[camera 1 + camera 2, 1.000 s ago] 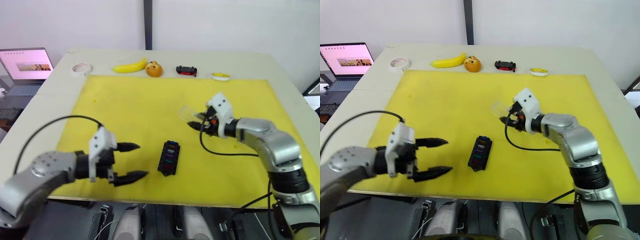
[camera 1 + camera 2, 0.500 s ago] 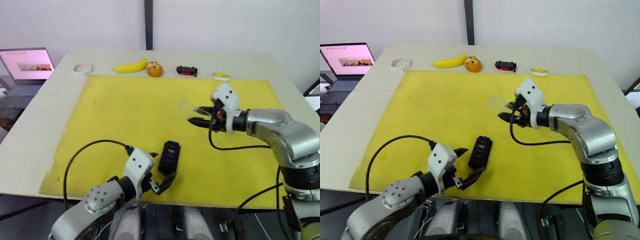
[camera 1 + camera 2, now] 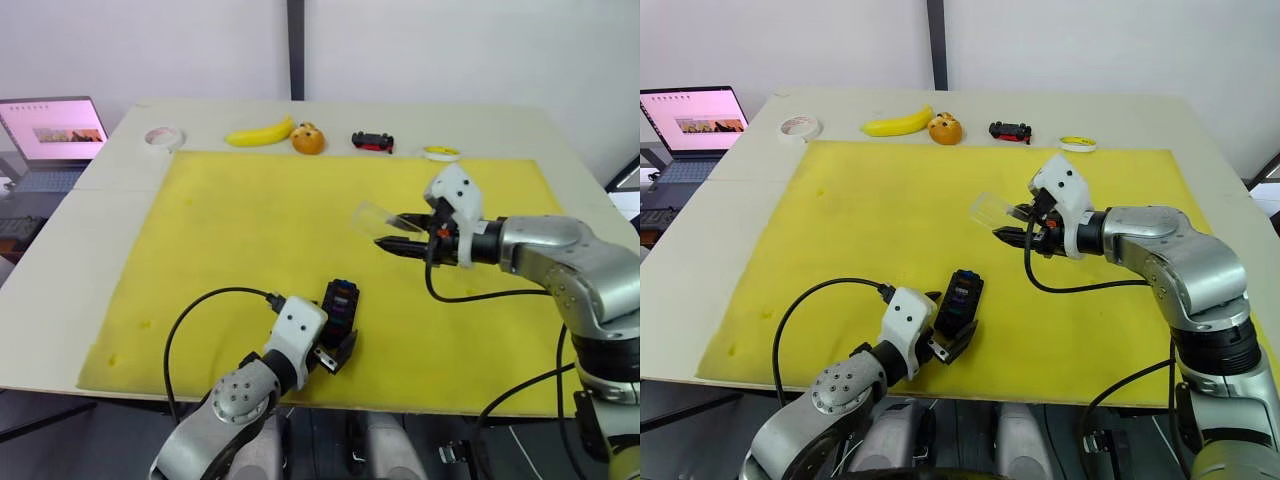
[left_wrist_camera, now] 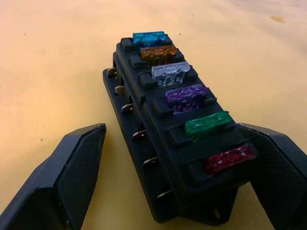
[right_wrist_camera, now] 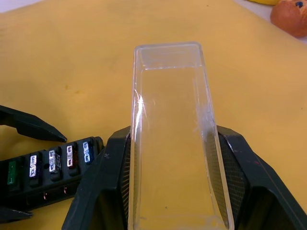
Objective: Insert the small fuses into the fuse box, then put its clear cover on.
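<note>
Step in hand: all six fuses point(image 4: 187, 100) sit in the fuse box point(image 3: 338, 312); teal, brown, grey-white, purple, green, red down the row. Fuse loading looks finished; the cover stage is under way.

Fuse box: lies on the yellow mat point(image 3: 250, 220), near the mat's front edge, roughly 6 o'clock from mat centre.

Left gripper point(image 3: 952, 332): fingers apart, straddling the near end of the fuse box. In the left wrist view one finger touches or nearly touches the box side by the red fuse; the other stands off with a gap. Not clamped.

Right gripper point(image 3: 398, 231): fingers closed on the clear cover point(image 5: 170, 134), gripping its long sides. The cover is held above the mat, at about 1 o'clock from the fuse box and well apart from it.

Background: banana point(image 3: 258, 132), toy car point(image 3: 372, 141) and tape roll point(image 3: 160, 136) along the table's far side, laptop point(image 3: 50, 130) at 10 o'clock.

Next move, judged: left fingers close to steady the box; right arm carries the cover over it, lines up the long axes, open side down, then presses.

Risk: the cover may go on skewed if the box shifts.
</note>
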